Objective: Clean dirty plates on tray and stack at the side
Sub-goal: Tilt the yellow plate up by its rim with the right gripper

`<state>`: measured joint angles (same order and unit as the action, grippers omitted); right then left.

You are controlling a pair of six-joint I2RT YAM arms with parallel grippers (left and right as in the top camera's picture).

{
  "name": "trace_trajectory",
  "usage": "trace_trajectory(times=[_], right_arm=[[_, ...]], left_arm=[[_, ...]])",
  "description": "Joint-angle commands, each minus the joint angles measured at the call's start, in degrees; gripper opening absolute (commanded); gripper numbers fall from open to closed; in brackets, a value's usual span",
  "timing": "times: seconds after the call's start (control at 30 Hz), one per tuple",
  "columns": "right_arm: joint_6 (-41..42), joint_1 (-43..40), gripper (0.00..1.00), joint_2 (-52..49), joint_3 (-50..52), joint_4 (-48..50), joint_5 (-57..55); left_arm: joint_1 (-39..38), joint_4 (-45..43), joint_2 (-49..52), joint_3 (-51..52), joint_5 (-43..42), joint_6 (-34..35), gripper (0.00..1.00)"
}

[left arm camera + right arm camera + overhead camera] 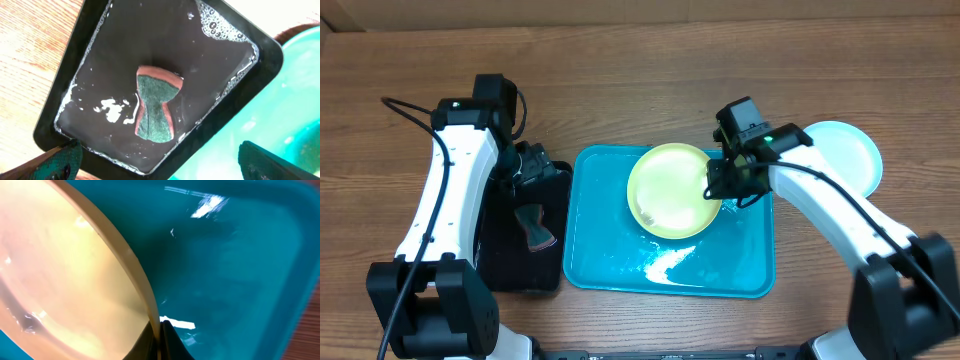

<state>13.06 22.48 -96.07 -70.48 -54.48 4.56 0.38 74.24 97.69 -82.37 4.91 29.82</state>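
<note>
Yellow-green plate (670, 190), pale centre, small dark smudge, above wet cyan tray (610, 262).

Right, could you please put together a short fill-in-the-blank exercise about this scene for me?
1. The right gripper is shut on the rim of a plate coloured ____.
2. The left gripper hangs ____ above the sponge in the black tray.
3. The light blue plate sits on the table, beyond the cyan tray's ____ edge.

Missing words: yellow-green; open; right.
</note>
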Motion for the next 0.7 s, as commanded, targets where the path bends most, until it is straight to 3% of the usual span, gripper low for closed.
trace_trajectory(times=[0.0, 0.27, 0.47, 0.67], right_arm=[[-3.06, 0.42, 0.04, 5.99, -1.66, -0.15, -4.85], [-6.84, 6.21, 0.04, 15.32, -3.19, -2.34, -22.08], [-9.14, 12.81, 0.04, 15.87, -6.84, -6.75, -39.82], [-10.62, 17.75, 0.04, 15.87, -6.99, -7.23, -47.17]], left_arm=[[-0.42, 0.76, -0.85, -1.16, -0.61, -0.02, 1.00], [-0.42, 0.85, -0.85, -1.16, -4.57, -0.04, 1.00], [-0.42, 0.74, -0.85, -1.16, -4.81, -0.04, 1.00], [-0.42, 0.79, -0.85, -1.16, -4.98, -0.02, 1.00]])
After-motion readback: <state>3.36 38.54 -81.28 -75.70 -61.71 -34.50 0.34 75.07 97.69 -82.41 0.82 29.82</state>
